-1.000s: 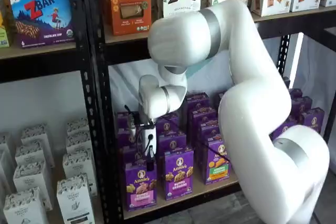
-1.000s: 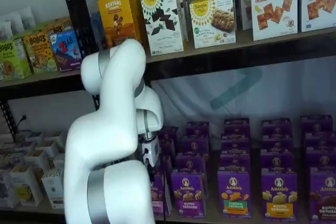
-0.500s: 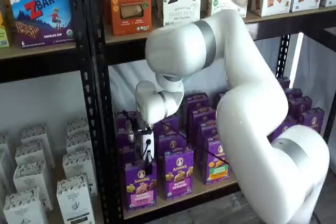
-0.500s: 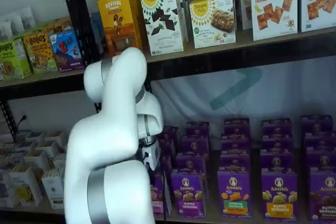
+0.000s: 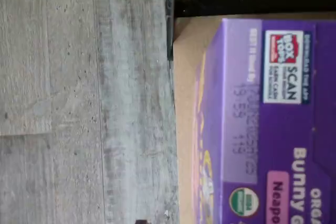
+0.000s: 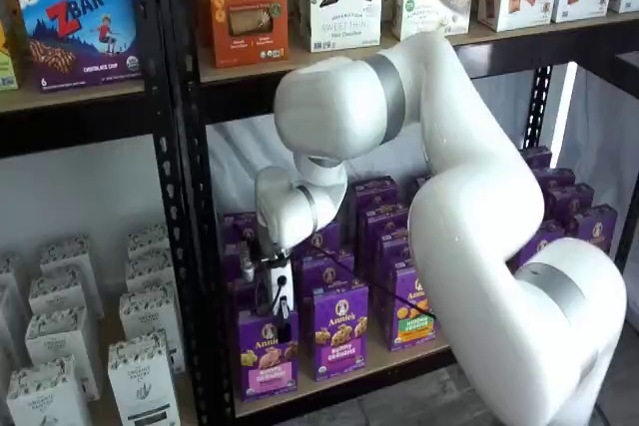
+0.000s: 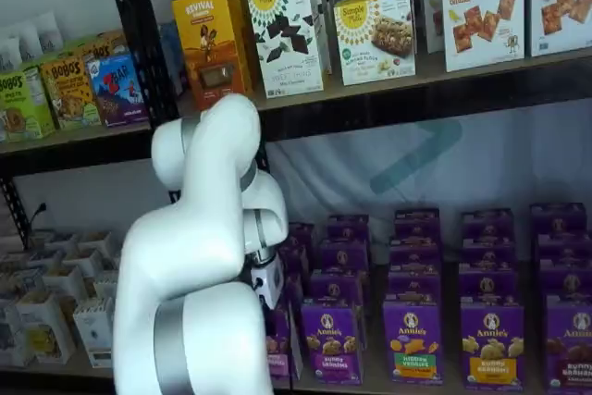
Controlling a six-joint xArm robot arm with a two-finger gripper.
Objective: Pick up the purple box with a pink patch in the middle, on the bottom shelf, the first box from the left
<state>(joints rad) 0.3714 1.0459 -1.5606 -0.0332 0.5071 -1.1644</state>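
— Where's the box it's after?

— Lower middle of the frame in a shelf view: the purple box point(image 6: 267, 351), pink patch low on its front, stands at the front edge of the bottom shelf point(image 6: 349, 378), first in its row beside the black upright point(image 6: 196, 246). Nothing has lifted it yet.

— And the gripper?

— The gripper point(image 6: 275, 298) is down low at that box, its black fingers pointing down beside the carton. From here the fingers blur into the boxes behind, so I can't make out the gap myself, though I'd judge them spread wide, with nothing between them. The wrist view looks down onto the purple box point(image 5: 262, 124), shelf board beside it.

— So how far along?

— The approach looks done. Closing and lifting are left.
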